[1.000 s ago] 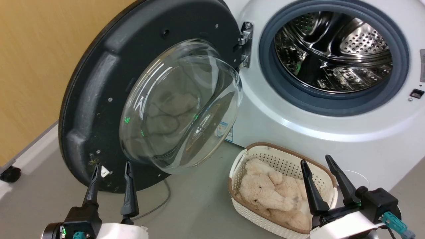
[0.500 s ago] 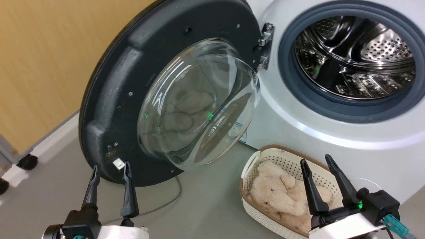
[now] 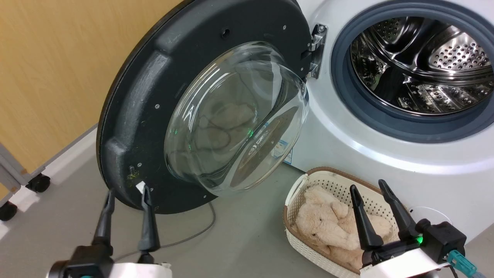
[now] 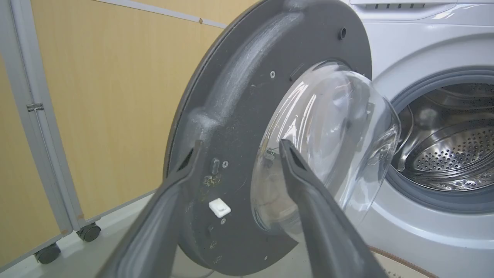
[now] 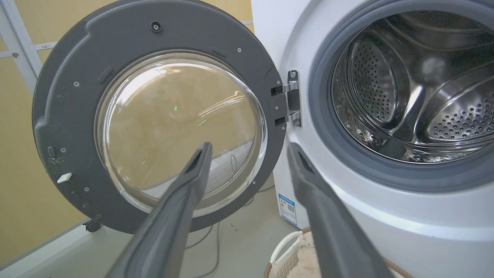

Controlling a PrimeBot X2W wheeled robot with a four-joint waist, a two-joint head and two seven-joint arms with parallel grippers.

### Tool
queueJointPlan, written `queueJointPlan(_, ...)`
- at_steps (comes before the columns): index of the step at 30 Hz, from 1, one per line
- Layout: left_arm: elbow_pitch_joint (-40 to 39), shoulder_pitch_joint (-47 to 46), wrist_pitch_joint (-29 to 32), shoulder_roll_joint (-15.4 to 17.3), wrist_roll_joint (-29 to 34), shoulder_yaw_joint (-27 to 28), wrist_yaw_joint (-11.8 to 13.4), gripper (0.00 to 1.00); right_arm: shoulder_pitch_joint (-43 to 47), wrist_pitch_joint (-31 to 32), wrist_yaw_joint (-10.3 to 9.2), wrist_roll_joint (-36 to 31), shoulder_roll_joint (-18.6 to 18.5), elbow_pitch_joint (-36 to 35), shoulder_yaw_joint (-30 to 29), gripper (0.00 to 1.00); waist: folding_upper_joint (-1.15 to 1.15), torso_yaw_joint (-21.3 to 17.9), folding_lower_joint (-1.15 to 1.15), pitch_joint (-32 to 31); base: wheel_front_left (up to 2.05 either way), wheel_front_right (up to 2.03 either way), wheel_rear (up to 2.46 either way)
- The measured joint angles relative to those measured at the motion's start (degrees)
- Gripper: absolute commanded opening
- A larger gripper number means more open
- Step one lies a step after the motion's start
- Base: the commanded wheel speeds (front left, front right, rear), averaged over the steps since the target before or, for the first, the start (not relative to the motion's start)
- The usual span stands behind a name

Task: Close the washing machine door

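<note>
The washing machine door (image 3: 146,100) stands wide open to the left of the white washer (image 3: 386,162). It is a black disc with a bulging glass bowl (image 3: 239,116) and a metal hinge (image 3: 317,50). The steel drum (image 3: 424,65) lies exposed inside its grey rubber ring. My left gripper (image 3: 127,193) is open, its tips in front of the door's lower left part by a small white latch (image 3: 139,187). My right gripper (image 3: 368,187) is open over the basket, empty. The left wrist view faces the door (image 4: 239,116); the right wrist view shows the door (image 5: 69,100) and hinge (image 5: 292,98).
A white perforated basket (image 3: 305,231) with a brown rim holds a beige plush toy (image 3: 328,224) on the floor before the washer. A grey cable (image 3: 193,235) runs under the door. A wood-coloured wall panel (image 3: 50,77) on castors (image 3: 38,182) stands at the left.
The whole head view has shifted, so the camera moved: door, washer and basket now sit further right. The grippers keep their places and stay open.
</note>
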Motion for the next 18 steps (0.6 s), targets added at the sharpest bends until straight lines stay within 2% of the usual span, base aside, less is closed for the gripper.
queueJointPlan(1,-0.4,0.0,0.0,0.0,-0.6,0.2,0.0,0.2,0.0,0.0,0.0,0.0,0.0,0.0,0.0,1.0,0.0,0.0,0.0,0.1,0.0,0.0,0.0)
queueJointPlan(2,-1.0,0.0,0.0,0.0,-1.1,0.5,0.0,0.0,0.0,0.0,0.0,0.0,0.0,0.0,0.0,1.0,0.0,0.0,0.0,0.2,0.0,0.0,0.0)
queueJointPlan(6,-4.2,-0.7,0.0,-0.1,-2.0,2.7,-0.2,0.0,0.0,0.0,0.0,0.0,-0.1,-0.3,-0.2,1.0,0.0,0.0,0.0,0.6,0.0,0.0,0.0)
queueJointPlan(9,-4.9,-4.5,0.0,1.0,-2.7,7.7,-3.2,0.0,0.0,0.0,0.0,-0.1,-0.4,-0.6,-0.7,1.0,0.0,0.0,0.0,1.3,0.0,0.0,0.0)
queueJointPlan(10,-4.9,-4.5,0.0,1.0,-2.7,7.7,-3.2,0.0,0.0,0.0,0.0,-0.1,-0.4,-0.6,-0.7,1.0,0.0,0.0,0.0,1.3,0.0,0.0,0.0)
queueJointPlan(11,-4.3,-7.1,0.0,2.8,-3.5,10.6,-5.0,0.0,0.1,0.0,0.0,-0.2,-0.5,-0.8,-1.0,1.0,0.0,0.0,0.0,1.6,0.0,0.0,0.0)
queueJointPlan(14,-3.0,-10.0,0.0,4.4,-4.9,13.1,-6.7,0.0,0.1,0.0,0.0,-0.2,-0.5,-1.1,-1.5,1.0,0.0,-0.1,0.0,1.9,0.0,0.0,0.0)
queueJointPlan(16,2.2,-15.2,-0.1,7.2,-9.0,17.1,-8.9,0.0,0.4,0.0,0.0,-0.3,-0.5,-1.9,-2.4,1.0,0.0,-0.2,0.0,2.3,0.0,0.0,0.0)
queueJointPlan(18,4.5,-16.8,0.1,8.3,-10.6,18.4,-9.3,0.0,0.6,0.0,0.0,-0.5,-0.5,-2.0,-2.3,1.0,0.0,-0.3,0.0,2.4,0.0,0.0,0.0)
